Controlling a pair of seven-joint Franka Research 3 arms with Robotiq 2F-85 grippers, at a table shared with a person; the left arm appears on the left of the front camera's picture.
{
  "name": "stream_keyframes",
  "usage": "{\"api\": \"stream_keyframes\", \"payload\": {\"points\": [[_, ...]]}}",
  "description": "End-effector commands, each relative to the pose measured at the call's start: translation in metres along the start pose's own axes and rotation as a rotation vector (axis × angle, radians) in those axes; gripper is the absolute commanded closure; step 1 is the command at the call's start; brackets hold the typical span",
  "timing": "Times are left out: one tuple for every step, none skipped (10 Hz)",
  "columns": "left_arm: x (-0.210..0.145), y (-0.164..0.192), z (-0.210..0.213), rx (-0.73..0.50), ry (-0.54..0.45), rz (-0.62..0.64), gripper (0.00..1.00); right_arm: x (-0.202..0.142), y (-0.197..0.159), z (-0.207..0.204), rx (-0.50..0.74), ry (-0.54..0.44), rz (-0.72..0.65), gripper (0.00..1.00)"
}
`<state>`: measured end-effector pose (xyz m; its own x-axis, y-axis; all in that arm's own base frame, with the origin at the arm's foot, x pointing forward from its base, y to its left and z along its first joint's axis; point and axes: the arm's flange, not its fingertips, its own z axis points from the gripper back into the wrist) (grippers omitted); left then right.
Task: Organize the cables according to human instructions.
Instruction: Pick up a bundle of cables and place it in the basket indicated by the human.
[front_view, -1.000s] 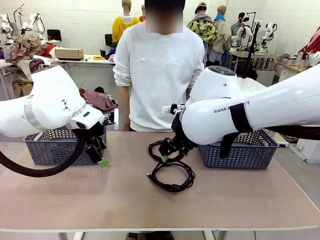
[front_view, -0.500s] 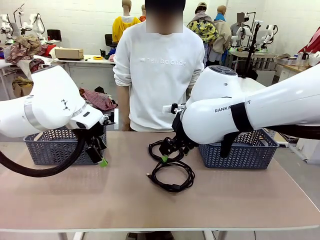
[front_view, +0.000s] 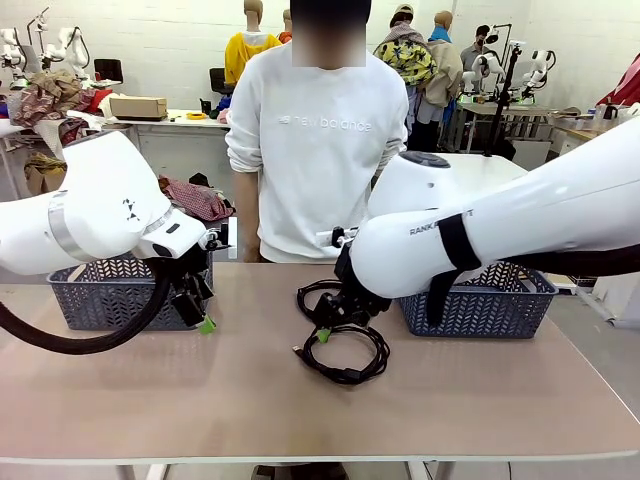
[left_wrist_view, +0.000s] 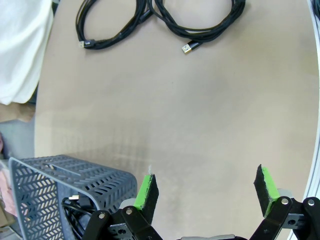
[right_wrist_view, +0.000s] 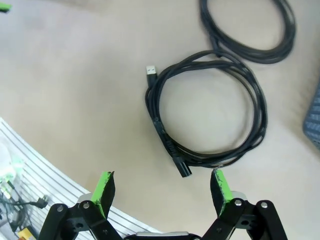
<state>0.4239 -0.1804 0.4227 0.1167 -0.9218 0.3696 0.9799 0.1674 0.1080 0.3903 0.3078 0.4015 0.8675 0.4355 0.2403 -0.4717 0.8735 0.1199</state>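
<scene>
Robot lab: cluttered benches (front_view: 185, 121), worktable (front_view: 150, 390).

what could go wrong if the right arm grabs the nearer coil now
The nearer coil is loosely wound, so the open right gripper may pinch only some strands with its fingers, and the coil could unravel. It lies right beside the farther coil, which might get dragged along.
</scene>
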Motion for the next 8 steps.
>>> {"api": "stream_keyframes", "payload": {"points": [[-0.001, 0.001, 0.002, 0.002, -0.001, 0.003, 0.00, 0.016, 0.006, -0.011, -0.002, 0.039, 0.093, 0.00], [-0.001, 0.001, 0.002, 0.002, -0.001, 0.003, 0.00, 0.018, 0.009, -0.020, -0.005, 0.057, 0.124, 0.00], [-0.001, 0.001, 0.002, 0.002, -0.001, 0.003, 0.00, 0.020, 0.013, -0.028, -0.018, 0.070, 0.149, 0.00], [-0.001, 0.001, 0.002, 0.002, -0.001, 0.003, 0.00, 0.022, 0.014, -0.036, -0.025, 0.079, 0.174, 0.00], [-0.001, 0.001, 0.002, 0.002, -0.001, 0.003, 0.00, 0.024, 0.014, -0.044, -0.027, 0.099, 0.197, 0.00], [-0.001, 0.001, 0.002, 0.002, -0.001, 0.003, 0.00, 0.024, 0.014, -0.048, -0.027, 0.112, 0.197, 0.00], [-0.001, 0.001, 0.002, 0.002, -0.001, 0.003, 0.00, 0.023, 0.015, -0.051, -0.032, 0.120, 0.197, 0.00], [-0.001, 0.001, 0.002, 0.002, -0.001, 0.003, 0.00, 0.022, 0.016, -0.057, -0.040, 0.132, 0.217, 0.00]]}}
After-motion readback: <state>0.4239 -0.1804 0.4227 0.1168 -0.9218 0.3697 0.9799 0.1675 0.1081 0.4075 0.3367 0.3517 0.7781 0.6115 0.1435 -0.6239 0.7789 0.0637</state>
